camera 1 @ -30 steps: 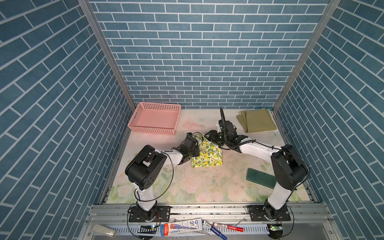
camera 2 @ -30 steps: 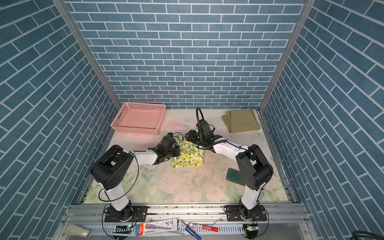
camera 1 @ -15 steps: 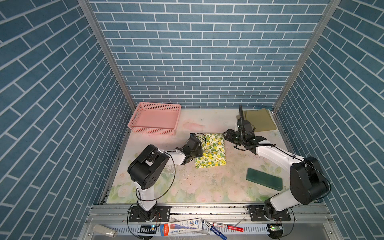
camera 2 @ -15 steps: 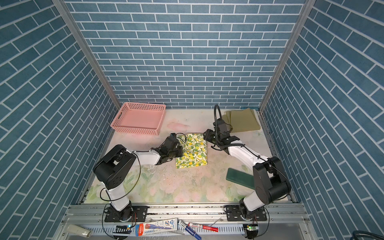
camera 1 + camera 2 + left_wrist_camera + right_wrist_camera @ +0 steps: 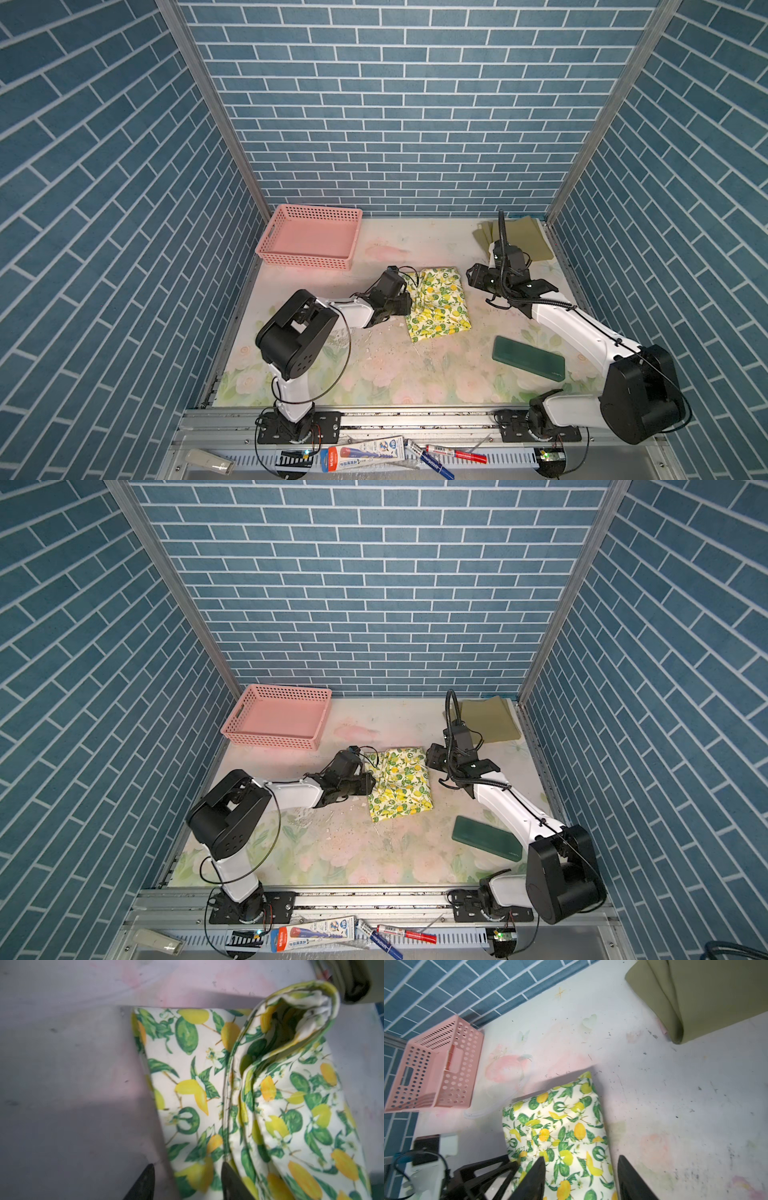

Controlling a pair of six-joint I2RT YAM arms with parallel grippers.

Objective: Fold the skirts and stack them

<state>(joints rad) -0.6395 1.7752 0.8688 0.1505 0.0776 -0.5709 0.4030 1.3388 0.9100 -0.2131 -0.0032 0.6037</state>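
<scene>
The lemon-print skirt (image 5: 439,305) (image 5: 401,786) lies folded in the middle of the table, its top layer bulging in a loose roll (image 5: 291,1028). My left gripper (image 5: 406,302) (image 5: 188,1167) sits low at the skirt's left edge. It is open, and the cloth's edge lies between its fingertips (image 5: 226,1169) without being pinched. My right gripper (image 5: 473,277) (image 5: 581,1159) hovers open over the skirt's right edge (image 5: 571,1136) and holds nothing. The olive green skirt (image 5: 521,245) (image 5: 490,722) (image 5: 708,995) lies folded at the back right corner.
A pink perforated basket (image 5: 309,243) (image 5: 436,1072) stands at the back left. A dark green flat block (image 5: 528,357) (image 5: 486,838) lies at the front right beside the right arm. Pens and a tube (image 5: 365,453) lie along the front rail.
My left gripper has opened and let go of the lemon skirt's edge. My right gripper has swung from the skirt's far edge to its right side.
</scene>
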